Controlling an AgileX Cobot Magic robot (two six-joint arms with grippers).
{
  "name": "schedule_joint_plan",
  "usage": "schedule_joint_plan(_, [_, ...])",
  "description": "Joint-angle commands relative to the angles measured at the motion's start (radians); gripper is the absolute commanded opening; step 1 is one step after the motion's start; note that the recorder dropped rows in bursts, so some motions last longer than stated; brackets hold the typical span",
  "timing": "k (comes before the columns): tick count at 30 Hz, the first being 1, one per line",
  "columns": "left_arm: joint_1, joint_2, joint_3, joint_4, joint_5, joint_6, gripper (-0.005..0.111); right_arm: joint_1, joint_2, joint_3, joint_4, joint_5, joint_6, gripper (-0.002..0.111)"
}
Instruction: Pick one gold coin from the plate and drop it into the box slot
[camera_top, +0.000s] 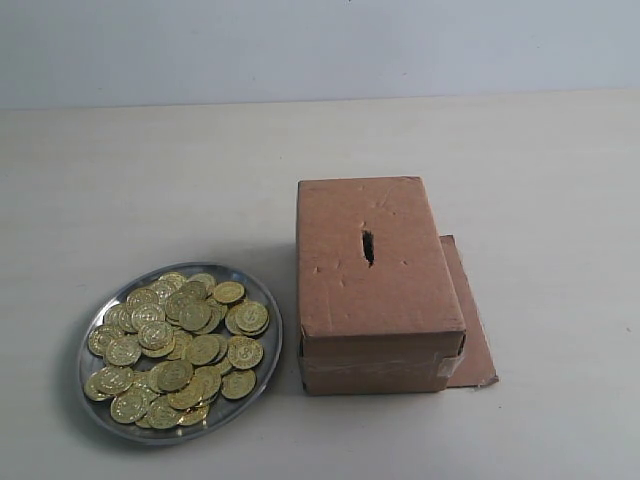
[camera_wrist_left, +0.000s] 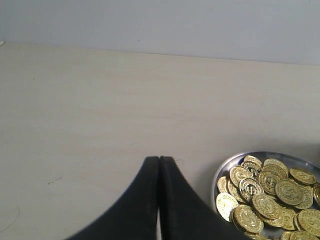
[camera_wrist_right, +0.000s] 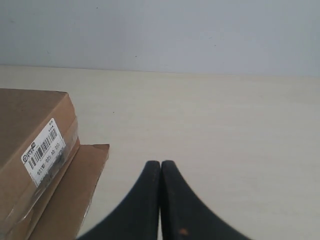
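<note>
A silver-grey plate (camera_top: 263, 318) at the front left of the table holds a heap of gold coins (camera_top: 177, 346). To its right stands the brown cardboard box (camera_top: 378, 290), with the dark slot (camera_top: 368, 246) in its top and a flat flap (camera_top: 474, 335) at its base. Neither gripper shows in the exterior view. In the left wrist view my left gripper (camera_wrist_left: 159, 161) is shut and empty over bare table, with the plate (camera_wrist_left: 226, 170) and gold coins (camera_wrist_left: 265, 197) beside it. My right gripper (camera_wrist_right: 160, 164) is also shut and empty, beside the box (camera_wrist_right: 30, 130) and the flap (camera_wrist_right: 82, 185).
The pale wooden table (camera_top: 150, 190) stretches behind the plate and box to a light grey wall (camera_top: 320, 45). A white barcode label (camera_wrist_right: 44, 150) sits on the box's side.
</note>
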Motion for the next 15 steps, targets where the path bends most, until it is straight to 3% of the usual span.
schedule_joint_plan(1, [0.002, -0.007, 0.003, -0.008, -0.011, 0.0, 0.0, 0.004, -0.006, 0.005, 0.0, -0.005, -0.005, 0.0])
schedule_joint_plan(15, [0.002, -0.007, 0.003, -0.008, -0.011, 0.0, 0.0, -0.045, -0.006, 0.005, 0.0, -0.005, 0.0, 0.0])
